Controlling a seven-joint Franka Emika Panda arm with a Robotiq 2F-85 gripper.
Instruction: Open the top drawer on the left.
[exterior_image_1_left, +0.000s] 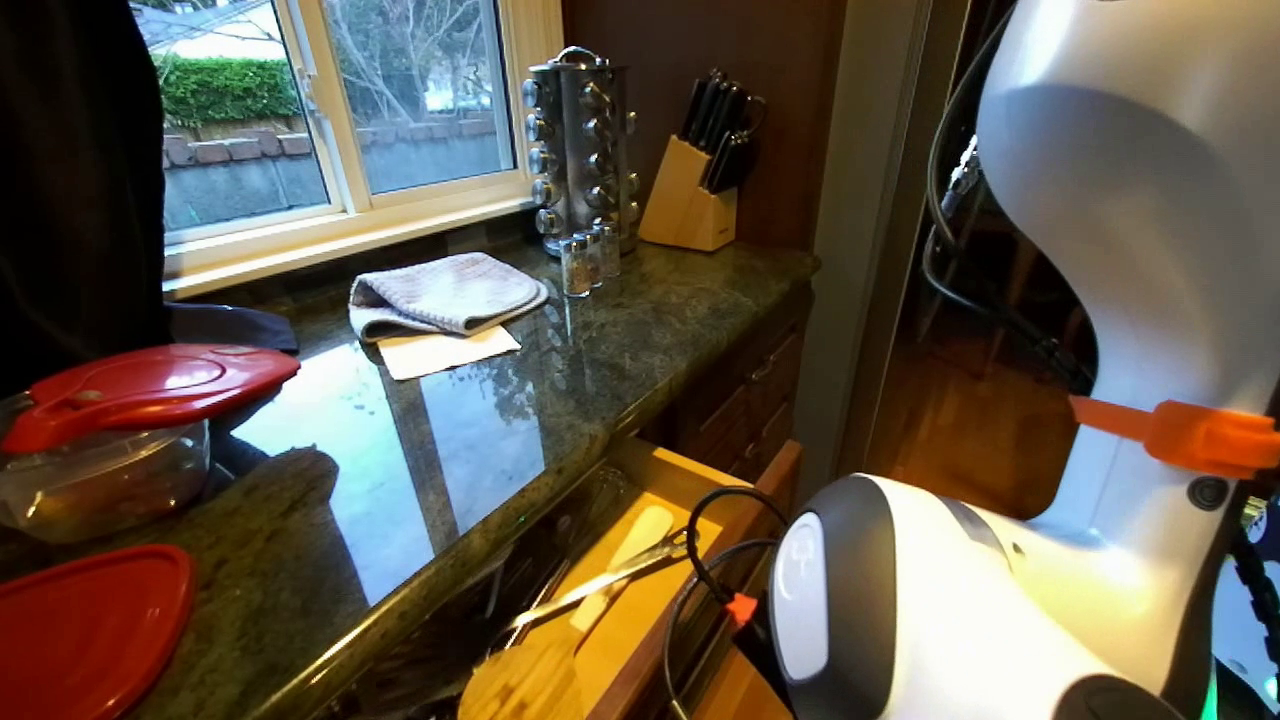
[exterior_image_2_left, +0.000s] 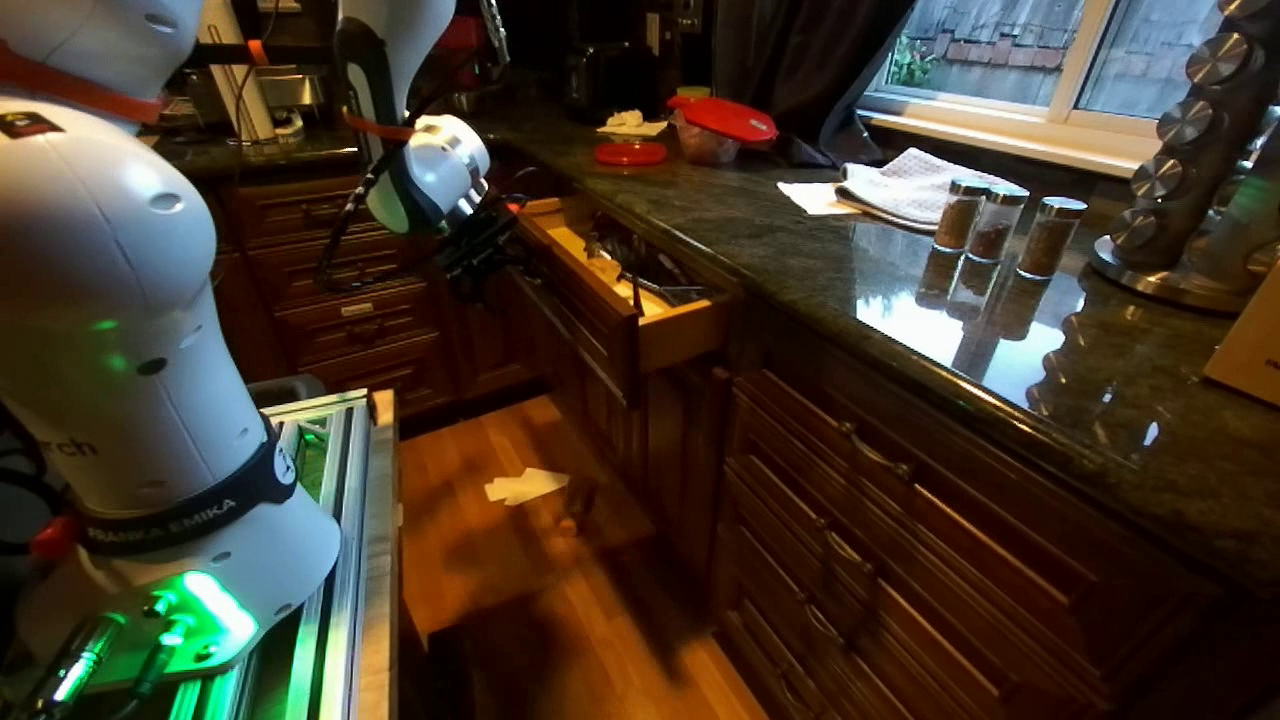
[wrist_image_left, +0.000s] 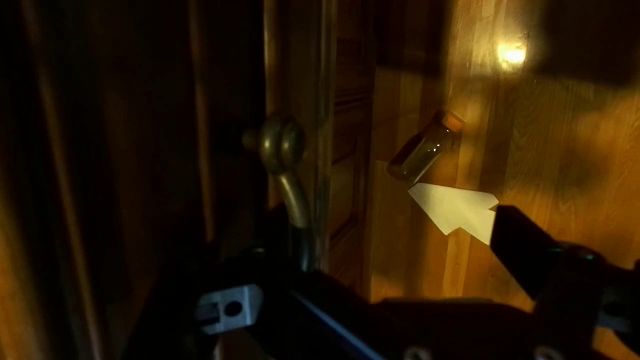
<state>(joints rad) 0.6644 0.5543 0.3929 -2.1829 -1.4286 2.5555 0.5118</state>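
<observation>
The top drawer (exterior_image_2_left: 595, 320) stands well out from beneath the edge of the counter (exterior_image_2_left: 740, 220), utensils (exterior_image_1_left: 600, 580) showing inside, so the opening looks mostly or wholly done. In the wrist view the claw (wrist_image_left: 375, 245) has its fingers (wrist_image_left: 520, 245) apart, and a curved metal handle (wrist_image_left: 295, 200), presumably the drawer's, runs down until one finger hides it; that suggests hooking rather than squeezing, enough for a straight pull, though the dark leaves contact uncertain. An orange strap (exterior_image_1_left: 1200, 440) wraps the arm (exterior_image_1_left: 1150, 200), probably to keep its cable (exterior_image_1_left: 1050, 350) from snagging. Three spice jars (exterior_image_2_left: 997, 225) stand near the spice rack (exterior_image_1_left: 575, 150), likely belonging to it, and a folded cloth (exterior_image_1_left: 450, 290) lies partly over white paper (exterior_image_1_left: 450, 353). One red lid (exterior_image_1_left: 165, 385) sits askew on a clear container (exterior_image_1_left: 110, 480), seemingly unsealed; a flat red lid (exterior_image_1_left: 85, 640) lies near it, perhaps a spare. The dark base band (exterior_image_2_left: 190, 520) reads "FRANKA EMIKA"; above it only "rch" can be made out. The knife block (exterior_image_1_left: 690, 205) bears a mark too small to read.
</observation>
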